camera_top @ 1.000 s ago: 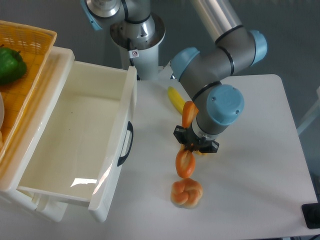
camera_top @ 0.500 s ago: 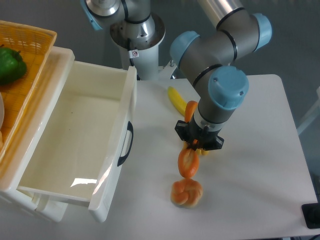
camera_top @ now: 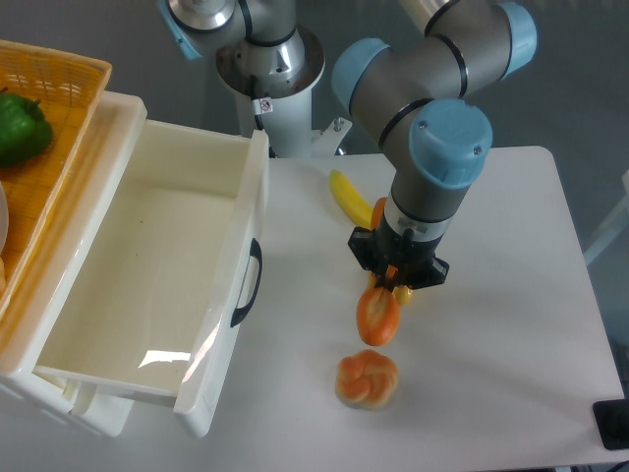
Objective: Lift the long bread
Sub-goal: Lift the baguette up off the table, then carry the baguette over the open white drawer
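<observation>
Since the earlier frames, your arm has drifted a little to the right and its load now rides higher. A clear gap has opened between the near tip of the long bread (camera_top: pixel 377 313) and the small knotted bun (camera_top: pixel 368 380) below it, where the two nearly touched a second ago.

You are looking down from a fixed camera on a white table (camera_top: pixel 511 324). The gripper (camera_top: pixel 395 278) hangs from a grey and light-blue wrist near the middle of the table, and its jaws are clamped on the middle of the long bread. The bread is orange-brown and is held roughly level, crosswise in the jaws. Its rounded near end shows in front of the black fingers, and a short piece of its far end peeks out beside the wrist. The rest is hidden by the gripper.

A yellow banana (camera_top: pixel 345 197) lies on the table just behind the gripper, close to the bread's far end. To your left, a white drawer (camera_top: pixel 157 265) stands pulled open, and beyond it a woven basket (camera_top: pixel 59 108) holds a green pepper (camera_top: pixel 22 128).

By my judgement, the grasp is made and the lift is under way, since the bread appears clear of the table. What seems left is to raise it further and hold it steady.
</observation>
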`<state>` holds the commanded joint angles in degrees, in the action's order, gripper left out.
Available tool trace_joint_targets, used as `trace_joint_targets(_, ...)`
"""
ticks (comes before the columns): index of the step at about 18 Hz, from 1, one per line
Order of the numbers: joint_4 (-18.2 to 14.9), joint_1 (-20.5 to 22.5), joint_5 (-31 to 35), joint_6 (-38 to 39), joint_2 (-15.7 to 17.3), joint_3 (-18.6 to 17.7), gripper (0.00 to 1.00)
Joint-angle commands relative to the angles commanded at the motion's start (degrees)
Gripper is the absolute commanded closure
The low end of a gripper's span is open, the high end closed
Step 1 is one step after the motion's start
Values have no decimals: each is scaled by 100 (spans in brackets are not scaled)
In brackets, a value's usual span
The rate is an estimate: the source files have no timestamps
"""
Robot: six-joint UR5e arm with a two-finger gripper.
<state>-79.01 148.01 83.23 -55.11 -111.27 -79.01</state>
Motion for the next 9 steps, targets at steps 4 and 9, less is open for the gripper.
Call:
trace_joint_targets(4,-18,105,-44,9,70,166,100)
trace_joint_targets(9,-53,114,-70,123,97,395,100)
